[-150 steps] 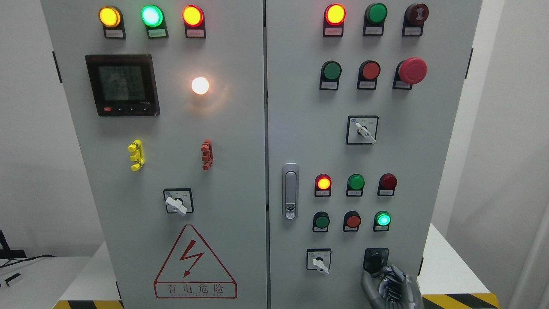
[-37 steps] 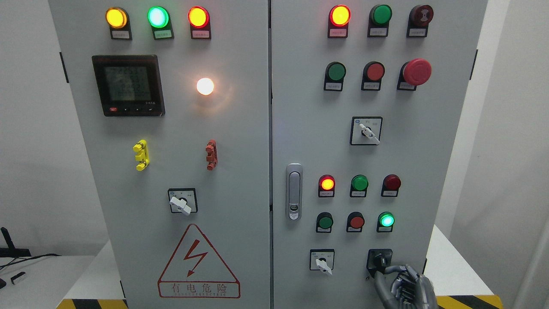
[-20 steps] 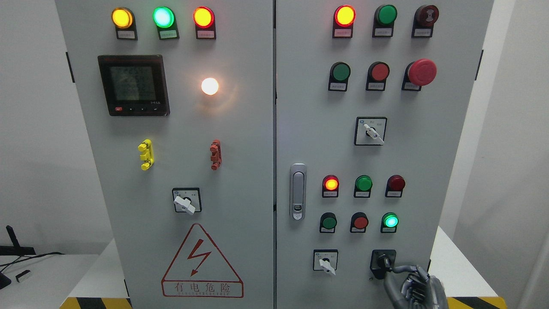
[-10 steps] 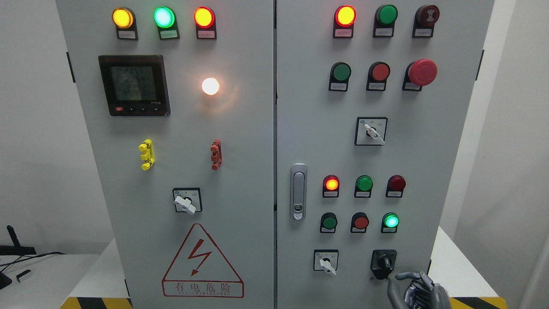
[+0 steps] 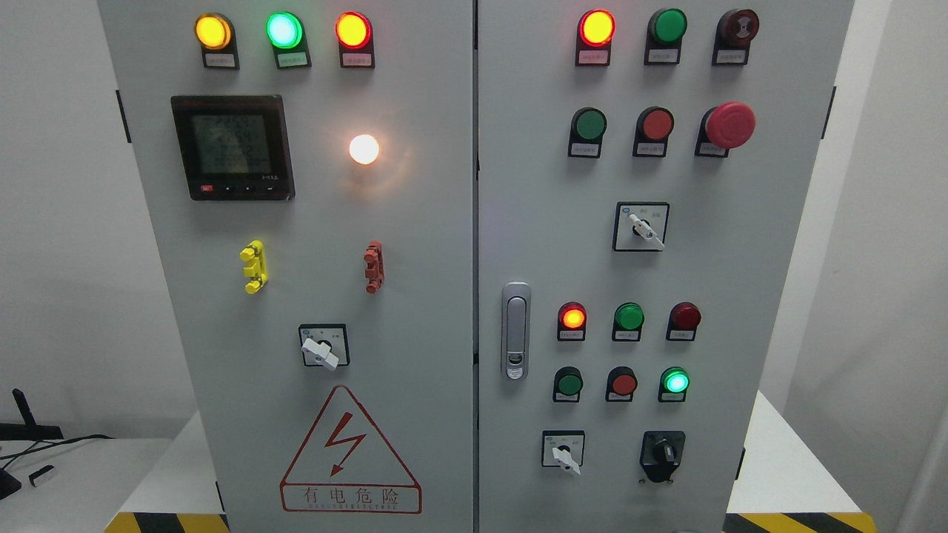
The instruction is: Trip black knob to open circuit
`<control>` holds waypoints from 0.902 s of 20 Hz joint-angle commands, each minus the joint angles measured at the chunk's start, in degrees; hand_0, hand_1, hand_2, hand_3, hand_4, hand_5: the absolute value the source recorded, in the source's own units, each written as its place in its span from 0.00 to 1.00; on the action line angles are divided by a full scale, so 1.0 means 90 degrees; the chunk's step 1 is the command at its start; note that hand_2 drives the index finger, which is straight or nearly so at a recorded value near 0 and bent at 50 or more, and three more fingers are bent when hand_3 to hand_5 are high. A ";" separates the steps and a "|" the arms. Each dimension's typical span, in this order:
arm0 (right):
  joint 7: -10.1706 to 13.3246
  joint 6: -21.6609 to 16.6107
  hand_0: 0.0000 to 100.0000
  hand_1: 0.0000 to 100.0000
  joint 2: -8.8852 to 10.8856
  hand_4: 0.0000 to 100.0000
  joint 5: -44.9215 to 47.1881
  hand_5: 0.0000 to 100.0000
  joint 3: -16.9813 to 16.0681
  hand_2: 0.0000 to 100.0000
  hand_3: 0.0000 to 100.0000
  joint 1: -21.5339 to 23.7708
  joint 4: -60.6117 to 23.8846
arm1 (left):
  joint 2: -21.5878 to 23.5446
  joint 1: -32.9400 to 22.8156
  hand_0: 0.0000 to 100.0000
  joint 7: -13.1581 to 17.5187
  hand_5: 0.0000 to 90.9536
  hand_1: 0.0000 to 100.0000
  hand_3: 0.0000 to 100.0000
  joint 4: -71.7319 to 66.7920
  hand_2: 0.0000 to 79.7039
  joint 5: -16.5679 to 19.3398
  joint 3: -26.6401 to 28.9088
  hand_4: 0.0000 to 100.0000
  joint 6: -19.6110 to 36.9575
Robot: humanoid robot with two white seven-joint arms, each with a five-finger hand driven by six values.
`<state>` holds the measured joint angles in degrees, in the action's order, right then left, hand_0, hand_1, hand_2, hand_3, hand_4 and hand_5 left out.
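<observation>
- A grey electrical cabinet (image 5: 415, 222) with two doors fills the head view, standing on a white counter (image 5: 785, 466) edged with yellow-and-black hazard tape (image 5: 792, 522).
- The black knob (image 5: 663, 451) sits low on the right door, at the lower right of the panel, its pointer close to upright on a black square plate; nothing touches it.
- Just to its left is a white-handled selector switch (image 5: 564, 453); above it glows a green lamp (image 5: 675, 381), last in a row with an unlit green button (image 5: 569, 383) and a red button (image 5: 623, 384).
- Neither robot hand shows in the frame, so the state of the fingers cannot be told.
- A red mushroom stop button (image 5: 729, 124) projects from the upper right door; a silver door latch (image 5: 516, 329) stands near the seam.
- On the left door, a digital meter (image 5: 232, 146) sits beside a lit white lamp (image 5: 364, 149), above a red-outlined lightning warning triangle (image 5: 348, 451).
</observation>
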<state>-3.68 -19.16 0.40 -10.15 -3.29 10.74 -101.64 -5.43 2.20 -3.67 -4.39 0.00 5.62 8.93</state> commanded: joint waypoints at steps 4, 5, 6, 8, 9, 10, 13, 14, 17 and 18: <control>-0.0353 -0.0069 0.00 0.00 0.0443 0.00 0.0804 0.00 -0.0308 0.00 0.00 0.1316 -0.1049 | -0.0002 0.0000 0.12 -0.0002 0.00 0.39 0.00 0.0000 0.00 -0.0029 0.0000 0.00 0.0004; -0.0363 -0.0059 0.00 0.00 0.0463 0.00 0.0951 0.00 -0.0338 0.00 0.00 0.1356 -0.1089 | -0.0002 0.0000 0.12 -0.0002 0.00 0.39 0.00 0.0000 0.00 -0.0029 0.0000 0.00 0.0004; -0.0363 -0.0059 0.00 0.00 0.0502 0.00 0.1030 0.00 -0.0386 0.00 0.00 0.1385 -0.1089 | -0.0002 0.0000 0.12 -0.0002 0.00 0.39 0.00 0.0000 0.00 -0.0029 0.0000 0.00 0.0004; -0.0363 -0.0059 0.00 0.00 0.0522 0.00 0.1127 0.00 -0.0455 0.00 0.00 0.1473 -0.1089 | 0.0007 0.0000 0.12 -0.0002 0.00 0.39 0.00 0.0000 0.00 -0.0029 0.0000 0.00 0.0004; -0.0363 -0.0049 0.00 0.00 0.0522 0.00 0.1215 0.00 -0.0455 0.00 0.00 0.1483 -0.1089 | -0.0002 0.0000 0.12 -0.0002 0.00 0.39 0.00 0.0000 0.00 -0.0029 0.0000 0.00 0.0004; -0.0363 -0.0010 0.00 0.00 0.0532 0.00 0.1332 0.00 -0.0446 0.00 0.00 0.1483 -0.1099 | 0.0007 0.0000 0.12 -0.0002 0.00 0.39 0.00 0.0000 0.00 -0.0029 0.0000 0.00 0.0004; -0.0373 0.0039 0.00 0.00 0.0571 0.00 0.1577 0.01 -0.0445 0.00 0.00 0.1473 -0.1089 | -0.0002 0.0000 0.12 -0.0002 0.00 0.39 0.00 0.0000 0.00 -0.0029 0.0000 0.00 0.0004; -0.0373 0.0107 0.00 0.00 0.0571 0.00 0.1587 0.01 -0.0445 0.00 0.00 0.1473 -0.1089 | -0.0002 0.0000 0.12 -0.0002 0.00 0.39 0.00 0.0000 0.00 -0.0029 0.0000 0.00 0.0004; -0.0373 0.0166 0.00 0.00 0.0580 0.00 0.1616 0.01 -0.0455 0.00 0.00 0.1444 -0.1080 | -0.0002 0.0000 0.12 -0.0002 0.00 0.39 0.00 0.0000 0.00 -0.0029 0.0000 0.00 0.0004; -0.0382 0.0263 0.00 0.00 0.0580 0.00 0.1645 0.01 -0.0465 0.00 0.00 0.1415 -0.1070 | 0.0007 0.0000 0.12 -0.0002 0.00 0.39 0.00 0.0009 0.00 -0.0029 0.0000 0.00 0.0004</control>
<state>-7.02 -17.99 4.25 2.44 -6.31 23.18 -109.37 -5.43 2.20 -3.67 -4.39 0.00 5.62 8.93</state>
